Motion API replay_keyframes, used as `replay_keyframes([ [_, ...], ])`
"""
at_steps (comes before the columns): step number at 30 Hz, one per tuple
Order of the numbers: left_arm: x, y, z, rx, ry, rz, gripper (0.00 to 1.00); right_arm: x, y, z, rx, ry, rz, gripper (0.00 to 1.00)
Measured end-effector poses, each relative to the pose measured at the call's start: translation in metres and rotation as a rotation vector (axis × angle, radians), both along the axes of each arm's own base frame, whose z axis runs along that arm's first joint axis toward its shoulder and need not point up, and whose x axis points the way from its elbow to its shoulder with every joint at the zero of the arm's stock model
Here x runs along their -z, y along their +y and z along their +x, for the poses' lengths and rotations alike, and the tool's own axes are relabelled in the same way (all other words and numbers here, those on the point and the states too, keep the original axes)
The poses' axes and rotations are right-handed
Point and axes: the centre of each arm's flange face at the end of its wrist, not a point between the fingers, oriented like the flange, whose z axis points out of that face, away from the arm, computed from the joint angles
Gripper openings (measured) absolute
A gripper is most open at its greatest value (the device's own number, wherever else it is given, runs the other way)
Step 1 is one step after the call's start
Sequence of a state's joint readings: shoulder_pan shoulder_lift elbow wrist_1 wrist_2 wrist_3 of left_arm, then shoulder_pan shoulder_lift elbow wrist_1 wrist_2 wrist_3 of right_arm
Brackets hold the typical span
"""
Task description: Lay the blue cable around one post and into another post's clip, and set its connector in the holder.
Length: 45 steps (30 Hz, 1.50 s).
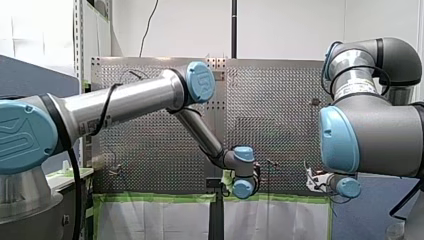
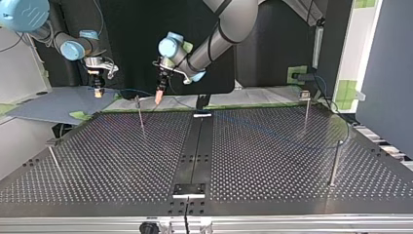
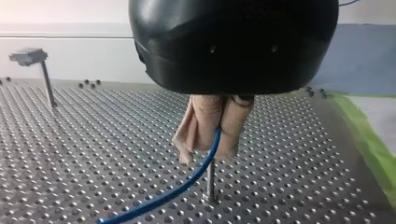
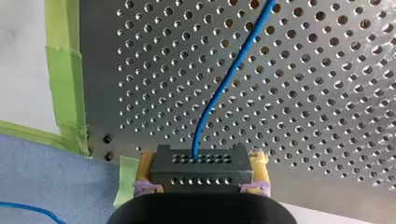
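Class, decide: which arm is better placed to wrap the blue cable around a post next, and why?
Left. My left pincer grips the blue cable right by a thin post, so a short move would likely wrap it. My right pincer holds the connector near the green tape, no post beside it.

The thin blue cable (image 3: pixel 214 147) leaves the top row of holes in the black connector (image 4: pixel 198 170), which my right gripper (image 4: pixel 201 161) grips level in its jaws near the corner of the perforated counter (image 4: pixel 327 116); from there it curves away over the counter. Farther along, my left gripper (image 3: pixel 208 154) pinches it in its jaws, just beside a thin upright post (image 3: pixel 211 179); a second post (image 3: pixel 45 79), topped with a clip, stands well apart.
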State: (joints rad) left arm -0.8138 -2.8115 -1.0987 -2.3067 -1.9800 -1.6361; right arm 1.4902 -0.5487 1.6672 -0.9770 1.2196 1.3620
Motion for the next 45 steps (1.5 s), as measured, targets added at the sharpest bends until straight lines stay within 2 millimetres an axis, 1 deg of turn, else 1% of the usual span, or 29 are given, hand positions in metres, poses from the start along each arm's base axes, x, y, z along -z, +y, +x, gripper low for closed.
replay_keyframes([
  [7, -0.003, 0.001, 0.010, -0.006, 0.000, -0.002, 0.08, -0.002, -0.003, 0.000, 0.000, 0.000, -0.005, 0.00],
  [12, -0.002, 0.002, 0.009, -0.008, 0.003, 0.011, 0.08, -0.003, -0.005, -0.002, 0.003, 0.000, -0.009, 0.00],
  [17, 0.000, 0.000, 0.002, -0.001, 0.000, 0.041, 0.08, -0.003, -0.007, -0.003, 0.007, 0.001, -0.010, 0.00],
  [25, 0.016, 0.008, -0.019, 0.019, 0.012, 0.122, 0.08, -0.002, -0.006, -0.004, 0.032, 0.016, 0.000, 0.00],
  [27, 0.013, 0.007, -0.021, 0.023, 0.009, 0.126, 0.08, -0.002, -0.006, -0.005, 0.037, 0.018, 0.000, 0.00],
  [30, 0.001, 0.004, -0.021, 0.029, -0.002, 0.120, 0.08, -0.002, -0.006, -0.007, 0.041, 0.019, 0.001, 0.00],
  [34, -0.018, -0.001, -0.014, 0.028, -0.022, 0.097, 0.08, -0.002, -0.006, -0.008, 0.042, 0.019, 0.001, 0.00],
  [37, -0.027, -0.004, -0.009, 0.025, -0.033, 0.083, 0.08, -0.002, -0.006, -0.007, 0.038, 0.021, 0.000, 0.00],
  [40, -0.030, -0.006, -0.007, 0.024, -0.037, 0.076, 0.08, -0.002, -0.006, -0.007, 0.038, 0.022, -0.001, 0.00],
  [45, -0.031, -0.006, -0.005, 0.027, -0.029, 0.055, 0.08, -0.003, -0.008, -0.008, 0.040, 0.022, -0.004, 0.00],
])
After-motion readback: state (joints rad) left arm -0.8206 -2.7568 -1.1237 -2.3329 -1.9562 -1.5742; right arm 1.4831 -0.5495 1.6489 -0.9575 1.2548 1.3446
